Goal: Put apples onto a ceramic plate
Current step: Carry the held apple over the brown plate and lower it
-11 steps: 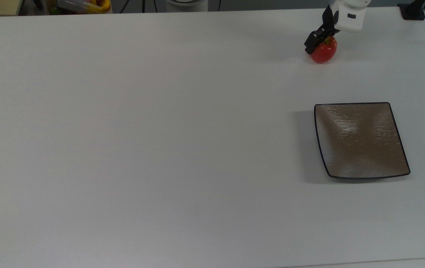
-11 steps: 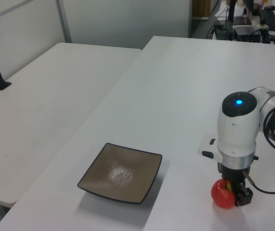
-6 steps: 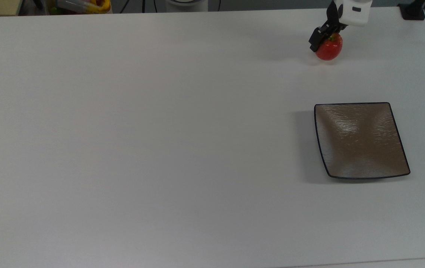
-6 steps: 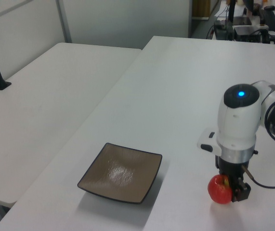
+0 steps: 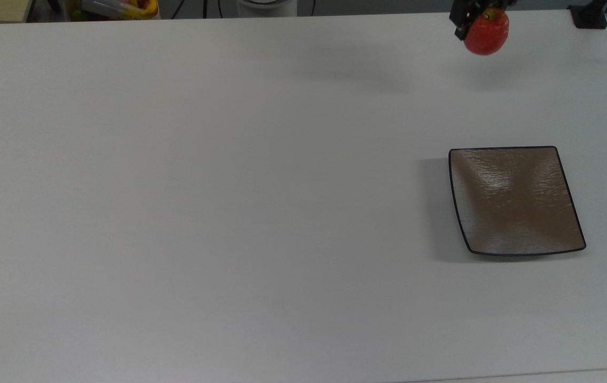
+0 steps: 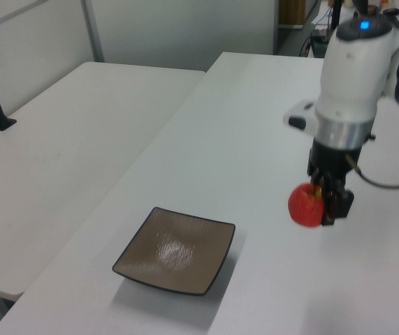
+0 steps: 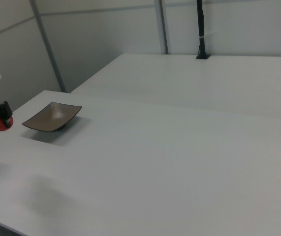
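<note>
The small red apple (image 5: 487, 31) hangs in the air above the white table, held from above by my gripper (image 5: 474, 16), whose black fingers are shut on it. In the left view the apple (image 6: 305, 205) sits under the gripper (image 6: 327, 199), to the right of and above the plate. The square brown-grey ceramic plate (image 5: 515, 199) lies flat with nothing on it, well toward the top view's bottom from the apple; the plate (image 6: 176, 250) is at lower left in the left view. The right view has the apple (image 7: 1, 123) at its far left, near the plate (image 7: 52, 116).
A black post base (image 5: 589, 16) stands at the table's corner in the top view's upper right. Colourful items (image 5: 117, 8) lie past the table's far edge at upper left. A second white table (image 6: 59, 153) adjoins on the left view's left. A cable (image 6: 388, 183) trails from the arm.
My gripper has lifted the apple off the table and carried it upward, toward the top view's upper right. The plate has not moved.
</note>
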Action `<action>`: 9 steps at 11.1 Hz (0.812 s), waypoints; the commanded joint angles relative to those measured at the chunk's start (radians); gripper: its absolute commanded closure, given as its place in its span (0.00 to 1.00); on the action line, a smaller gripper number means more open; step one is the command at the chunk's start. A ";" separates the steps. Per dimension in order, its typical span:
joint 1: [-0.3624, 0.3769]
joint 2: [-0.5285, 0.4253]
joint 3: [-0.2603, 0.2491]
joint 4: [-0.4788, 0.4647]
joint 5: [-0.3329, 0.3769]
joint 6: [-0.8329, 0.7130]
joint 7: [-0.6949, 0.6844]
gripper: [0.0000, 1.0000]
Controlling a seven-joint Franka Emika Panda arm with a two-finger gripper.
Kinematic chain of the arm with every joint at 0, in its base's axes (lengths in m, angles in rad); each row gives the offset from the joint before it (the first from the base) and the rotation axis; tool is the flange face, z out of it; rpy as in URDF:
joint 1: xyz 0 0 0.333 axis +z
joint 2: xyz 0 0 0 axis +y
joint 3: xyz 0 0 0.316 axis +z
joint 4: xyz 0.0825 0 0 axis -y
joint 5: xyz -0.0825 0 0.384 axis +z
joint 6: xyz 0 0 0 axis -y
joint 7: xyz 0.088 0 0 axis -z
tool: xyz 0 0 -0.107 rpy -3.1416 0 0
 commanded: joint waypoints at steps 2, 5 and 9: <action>-0.005 -0.013 -0.091 0.104 0.057 -0.071 -0.030 0.91; 0.002 0.111 -0.154 0.245 0.065 -0.061 -0.059 0.91; 0.037 0.283 -0.189 0.368 0.054 0.136 -0.056 0.90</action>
